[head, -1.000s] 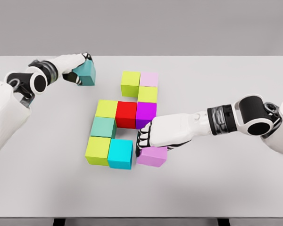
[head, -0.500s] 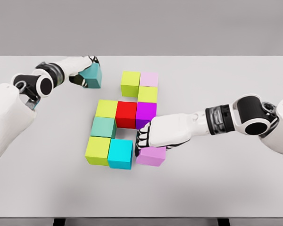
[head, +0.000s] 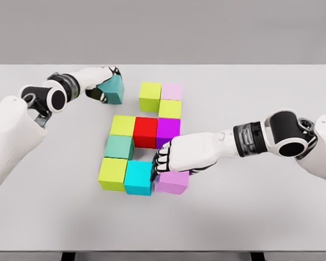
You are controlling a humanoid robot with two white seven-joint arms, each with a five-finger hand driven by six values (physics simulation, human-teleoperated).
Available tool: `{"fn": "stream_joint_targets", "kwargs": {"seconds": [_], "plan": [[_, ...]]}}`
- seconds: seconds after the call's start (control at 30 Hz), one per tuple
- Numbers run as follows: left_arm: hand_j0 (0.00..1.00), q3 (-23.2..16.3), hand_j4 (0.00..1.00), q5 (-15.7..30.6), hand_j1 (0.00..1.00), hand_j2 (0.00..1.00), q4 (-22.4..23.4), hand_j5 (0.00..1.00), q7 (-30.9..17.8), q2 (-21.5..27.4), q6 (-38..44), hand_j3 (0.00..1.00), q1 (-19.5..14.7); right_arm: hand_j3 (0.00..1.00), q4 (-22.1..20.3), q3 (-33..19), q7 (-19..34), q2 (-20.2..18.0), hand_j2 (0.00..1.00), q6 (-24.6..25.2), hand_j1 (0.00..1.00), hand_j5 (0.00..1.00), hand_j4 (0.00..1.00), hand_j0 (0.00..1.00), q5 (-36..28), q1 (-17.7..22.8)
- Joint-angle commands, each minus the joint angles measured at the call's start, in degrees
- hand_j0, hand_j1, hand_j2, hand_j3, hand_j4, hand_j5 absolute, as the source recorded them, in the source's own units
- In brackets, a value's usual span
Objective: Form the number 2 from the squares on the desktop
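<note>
Right hand [head: 171,157]: fingers curled over lilac cube [head: 173,181], seating it beside cyan cube [head: 138,178], apparently for the bottom row. Left hand [head: 100,82]: fingers pinching teal cube [head: 114,89], 11 o'clock of the red cube [head: 145,132], likely for the top row.

Flat light-grey table [head: 250,217], cluster of coloured cubes mid-table, cyan cube [head: 138,177] just left of right hand [head: 176,155], lilac cube [head: 174,181] under its fingers, red cube [head: 145,132] just above, teal cube [head: 113,89] at left hand [head: 100,81]
</note>
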Motion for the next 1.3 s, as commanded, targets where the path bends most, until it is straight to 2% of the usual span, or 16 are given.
{"fn": "stream_joint_targets", "kwargs": {"seconds": [0.0,0.17,0.3,0.33,0.4,0.5,0.6,0.8,1.0,1.13,1.27], "plan": [[0.33,-0.1,0.33,0.1,0.33,0.33,0.0,0.33,0.1,-0.4,-0.1,0.33,0.0,1.00,-0.2,-0.5,0.0,0.0,1.00,0.2,1.00,1.00,1.00,1.00,0.1,0.0],[0.33,-0.1,0.33,0.1,0.33,0.33,0.5,0.33,0.1,-0.8,-0.1,0.33,-0.9,1.00,-0.5,-2.2,0.0,0.0,1.00,0.2,1.00,1.00,1.00,1.00,-0.2,-0.1],[0.33,-0.1,0.33,0.0,0.33,0.33,0.9,0.33,0.1,-1.4,-0.1,0.33,-0.9,1.00,-0.6,-3.4,0.0,-1.4,1.00,0.2,1.00,1.00,1.00,1.00,-0.5,0.0],[0.33,-0.1,0.33,0.0,0.33,0.33,1.2,0.33,0.1,-1.7,-0.1,0.33,-0.9,1.00,-1.0,-4.8,0.0,-2.8,1.00,0.2,1.00,1.00,1.00,1.00,-0.9,0.4],[0.33,-0.1,0.33,-0.1,0.33,0.33,1.7,0.33,0.1,-2.1,-0.1,0.33,-0.9,1.00,-1.0,-5.9,0.0,-8.4,1.00,0.2,1.00,1.00,1.00,1.00,-5.6,0.7],[0.33,-0.1,0.33,-0.1,0.33,0.33,2.1,0.33,0.1,-2.6,-0.1,0.33,-0.9,1.00,-1.1,-5.4,0.0,-14.5,1.00,0.2,1.00,1.00,1.00,1.00,-5.9,2.3],[0.33,-0.1,0.33,-0.3,0.33,0.33,2.2,0.33,0.1,-3.6,-0.1,0.33,-0.9,1.00,-1.1,-2.5,0.0,-16.5,1.00,0.2,1.00,1.00,1.00,1.00,-5.4,3.1],[0.33,-0.1,0.33,-0.5,0.33,0.33,3.6,0.33,0.1,-4.6,-0.3,0.33,-1.4,1.00,-1.1,2.0,0.0,-14.6,1.00,0.2,1.00,1.00,1.00,1.00,-2.8,3.0],[0.34,-0.2,0.34,-0.5,0.34,0.34,5.5,0.34,0.1,-5.5,-0.7,0.34,-1.9,1.00,-1.1,2.1,0.0,-13.7,1.00,0.2,1.00,1.00,1.00,1.00,-2.5,2.8],[0.34,-0.1,0.34,-0.5,0.34,0.34,5.6,0.34,0.1,-5.7,-0.7,0.34,-2.2,1.00,-1.1,2.1,0.0,-11.5,1.00,0.2,1.00,1.00,1.00,1.00,-2.5,2.5],[0.35,-0.1,0.35,-0.3,0.35,0.35,5.4,0.35,0.1,-5.7,-0.7,0.35,-2.0,1.00,-1.1,2.2,0.0,-11.4,1.00,0.2,1.00,1.00,1.00,1.00,-2.5,2.5]]}}
